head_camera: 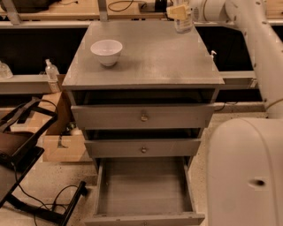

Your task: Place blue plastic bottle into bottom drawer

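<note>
Blue plastic bottle (184, 25) in end effector (179, 13), aloft

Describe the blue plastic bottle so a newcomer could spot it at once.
Start at the grey three-drawer cabinet and look over the back right corner of its top. There the gripper, at the picture's upper edge, has its jaws shut on the blue plastic bottle, a slim clear bottle. It alone is held; the white bowl sits on the top, to its left.
</note>
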`<control>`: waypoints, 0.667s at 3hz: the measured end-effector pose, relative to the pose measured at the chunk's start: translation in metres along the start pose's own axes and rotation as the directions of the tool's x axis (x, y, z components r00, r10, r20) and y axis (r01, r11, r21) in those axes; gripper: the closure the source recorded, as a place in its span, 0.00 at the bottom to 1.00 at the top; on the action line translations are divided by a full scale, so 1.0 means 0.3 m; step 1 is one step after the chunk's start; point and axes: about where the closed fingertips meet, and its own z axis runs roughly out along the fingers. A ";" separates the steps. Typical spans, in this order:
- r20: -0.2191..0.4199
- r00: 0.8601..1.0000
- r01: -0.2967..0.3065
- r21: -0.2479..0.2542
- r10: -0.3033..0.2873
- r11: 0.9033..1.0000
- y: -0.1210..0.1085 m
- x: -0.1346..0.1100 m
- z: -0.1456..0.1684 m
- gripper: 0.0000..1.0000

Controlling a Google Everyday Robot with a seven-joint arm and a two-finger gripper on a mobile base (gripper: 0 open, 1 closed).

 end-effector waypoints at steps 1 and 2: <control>0.030 1.000 -0.006 0.058 0.005 0.998 -0.018 -0.162 -0.192 1.00; 0.036 0.998 -0.043 0.017 0.042 0.999 0.079 -0.162 -0.307 1.00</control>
